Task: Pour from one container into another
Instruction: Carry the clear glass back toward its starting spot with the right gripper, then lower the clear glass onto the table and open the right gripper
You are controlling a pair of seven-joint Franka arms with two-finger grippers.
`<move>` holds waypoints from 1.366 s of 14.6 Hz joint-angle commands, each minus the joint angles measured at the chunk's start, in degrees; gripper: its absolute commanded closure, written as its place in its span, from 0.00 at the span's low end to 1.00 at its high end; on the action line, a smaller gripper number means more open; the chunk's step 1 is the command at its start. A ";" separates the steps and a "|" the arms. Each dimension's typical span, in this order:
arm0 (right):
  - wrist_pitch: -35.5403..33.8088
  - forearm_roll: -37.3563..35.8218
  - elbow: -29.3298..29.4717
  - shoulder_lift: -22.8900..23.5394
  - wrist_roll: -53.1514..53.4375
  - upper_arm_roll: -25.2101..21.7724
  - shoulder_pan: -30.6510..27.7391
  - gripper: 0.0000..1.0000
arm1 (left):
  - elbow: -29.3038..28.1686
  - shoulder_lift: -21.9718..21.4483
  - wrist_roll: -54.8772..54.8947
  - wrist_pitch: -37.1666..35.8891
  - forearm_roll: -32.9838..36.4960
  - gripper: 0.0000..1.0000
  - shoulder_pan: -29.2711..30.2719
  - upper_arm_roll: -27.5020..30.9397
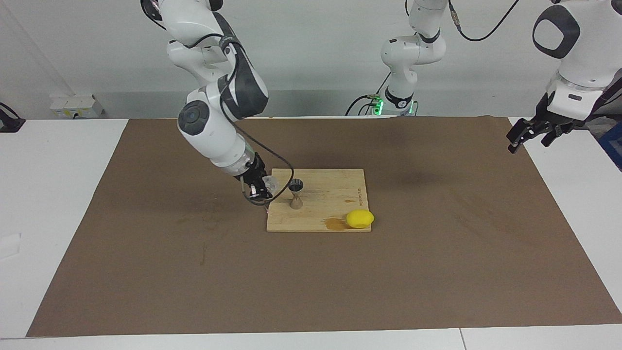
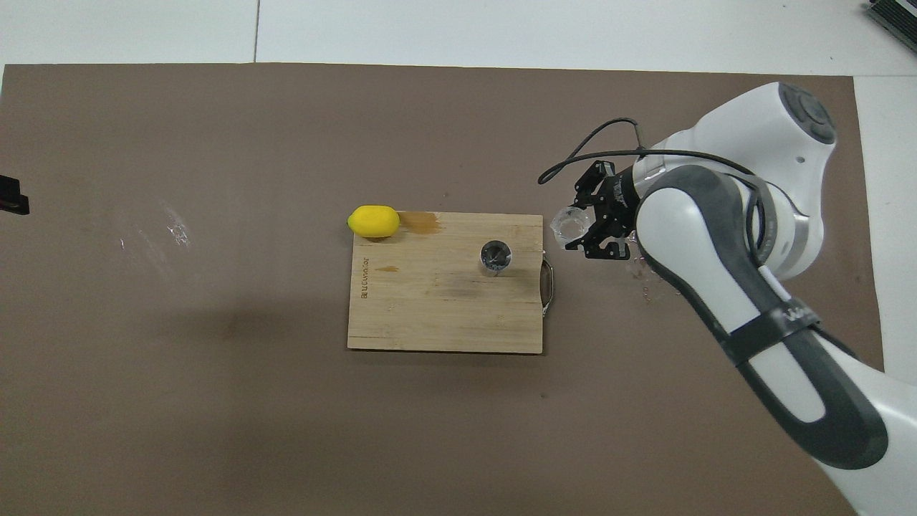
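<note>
Facing view shows you the right end effector clamped on the glass cup, tipped beside the cutting board where the jigger stands upright; pouring seems finished, so next set the cup down level.

A short line of lettering is burned into the wooden cutting board, running along its edge at 9 o'clock in the overhead view — too small to make out. A black strap on the right arm carries white lettering — only its first letter, "W", shows.
</note>
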 commanded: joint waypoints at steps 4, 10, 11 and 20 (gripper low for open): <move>1.65 7.33 -11.47 -3.90 -18.04 0.81 -12.30 1.00 | -1.09 -1.46 -0.71 -0.77 -0.67 0.00 -0.37 0.17; -1.43 7.33 -12.97 -0.13 -33.79 0.81 -22.85 1.00 | -1.09 -1.46 -2.03 -0.77 -2.08 0.00 -0.37 0.25; -1.87 7.33 -12.97 0.57 -35.37 0.81 -23.91 1.00 | -1.09 -1.46 -1.94 -0.77 -2.08 0.00 -0.37 0.25; -0.12 7.25 -15.08 0.15 -36.88 0.37 -26.82 0.00 | -1.27 -1.81 -1.32 -0.69 -2.08 0.00 -0.46 0.08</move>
